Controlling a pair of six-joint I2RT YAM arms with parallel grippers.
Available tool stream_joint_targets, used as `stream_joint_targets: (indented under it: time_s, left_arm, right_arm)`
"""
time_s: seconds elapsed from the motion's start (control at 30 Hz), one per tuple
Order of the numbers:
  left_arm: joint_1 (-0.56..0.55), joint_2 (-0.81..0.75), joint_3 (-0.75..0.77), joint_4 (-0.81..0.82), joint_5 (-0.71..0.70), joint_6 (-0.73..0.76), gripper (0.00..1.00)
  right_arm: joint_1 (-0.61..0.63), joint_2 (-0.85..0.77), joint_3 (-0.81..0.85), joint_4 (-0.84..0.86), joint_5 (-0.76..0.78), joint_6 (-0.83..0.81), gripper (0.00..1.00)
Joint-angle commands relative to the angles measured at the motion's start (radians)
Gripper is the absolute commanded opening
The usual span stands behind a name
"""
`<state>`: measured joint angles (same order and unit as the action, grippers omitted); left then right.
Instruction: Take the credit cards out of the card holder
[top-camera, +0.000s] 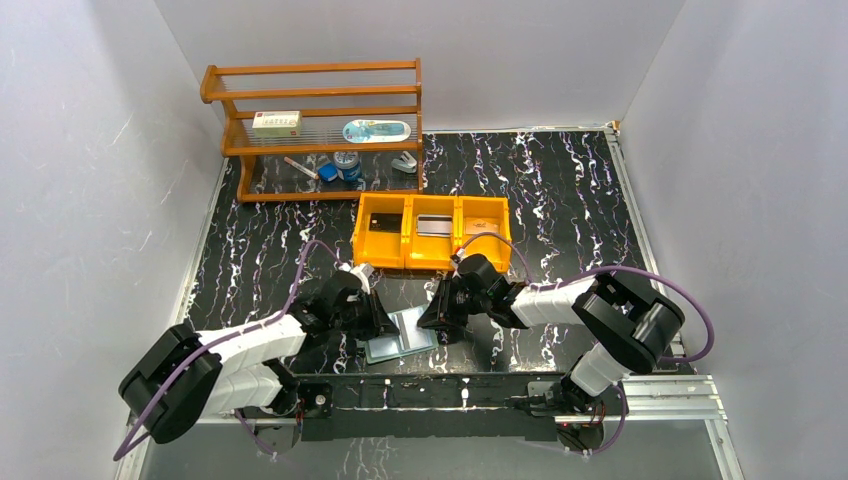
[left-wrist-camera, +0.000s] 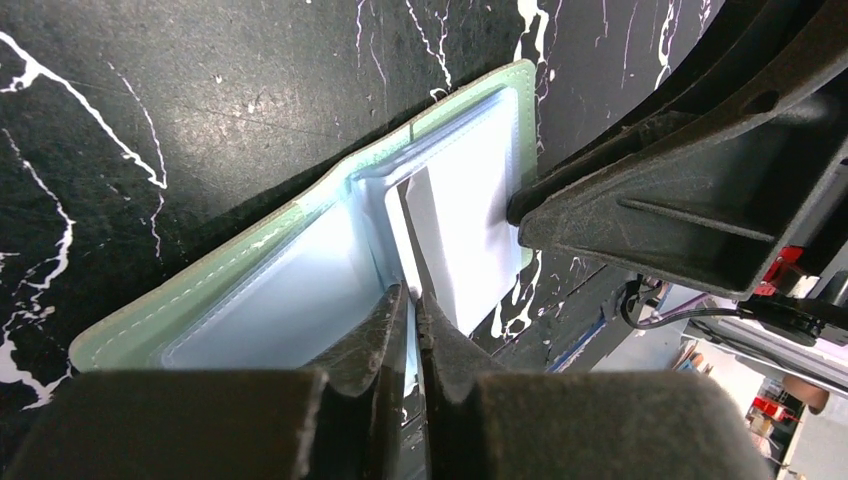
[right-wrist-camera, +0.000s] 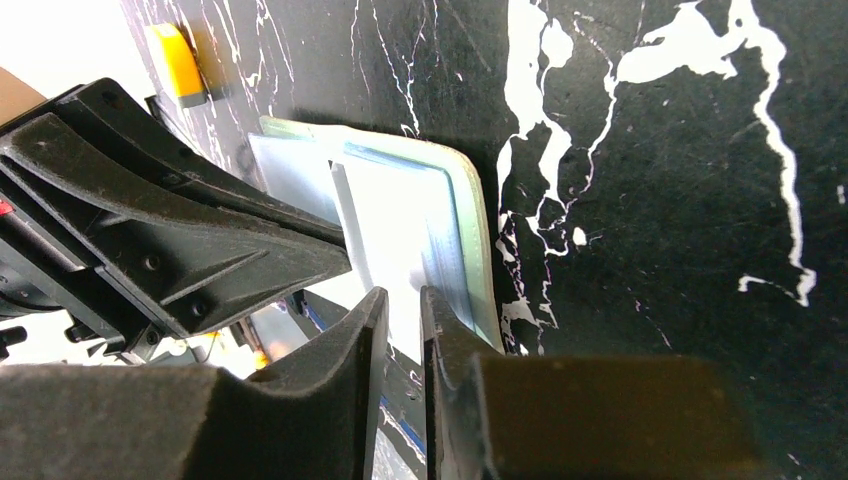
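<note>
Card holder (top-camera: 400, 337) spread flat (long axis crosswise)

Glossy plastic pockets line the card holder (left-wrist-camera: 300, 270), its matt cover seemingly leatherette. The table (left-wrist-camera: 200, 100) gleams smooth.

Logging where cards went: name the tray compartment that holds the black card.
The left compartment of the orange tray: a black card lies there. The middle compartment holds a silver-grey card; the right compartment holds a tan item.
</note>
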<state>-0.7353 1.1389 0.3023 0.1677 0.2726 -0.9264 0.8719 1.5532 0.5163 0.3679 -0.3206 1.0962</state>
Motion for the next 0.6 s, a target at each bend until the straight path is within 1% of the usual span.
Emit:
stream_joint_targets:
  time_s: [0.0, 0.1, 0.27, 0.4, 0.47, 0.53, 0.57]
  left_arm:
    - [-0.004, 0.022, 0.023, 0.050, 0.016, -0.016, 0.12]
    - [-0.004, 0.056, 0.007, 0.096, 0.020, -0.053, 0.16]
    - [-0.004, 0.087, -0.054, 0.238, 0.029, -0.131, 0.17]
    - [-0.004, 0.073, -0.090, 0.340, 0.028, -0.180, 0.10]
    - [-0.004, 0.066, -0.094, 0.365, 0.026, -0.184, 0.05]
    - [-0.004, 0.060, -0.089, 0.355, 0.031, -0.181, 0.00]
    - [-0.004, 0.051, -0.081, 0.321, 0.023, -0.172, 0.00]
  right_arm:
    - [0.012, 0.044, -0.005, -0.107, 0.055, -0.035, 0.27]
    - [0.011, 0.046, -0.006, -0.108, 0.057, -0.033, 0.27]
    - [0.012, 0.058, -0.008, -0.093, 0.041, -0.029, 0.27]
    - [0.014, 0.062, -0.020, -0.077, 0.035, -0.021, 0.26]
    - [0.016, 0.062, -0.026, -0.070, 0.032, -0.018, 0.26]
    - [0.018, 0.058, -0.030, -0.072, 0.036, -0.018, 0.25]
    - [0.018, 0.052, -0.033, -0.078, 0.041, -0.018, 0.25]
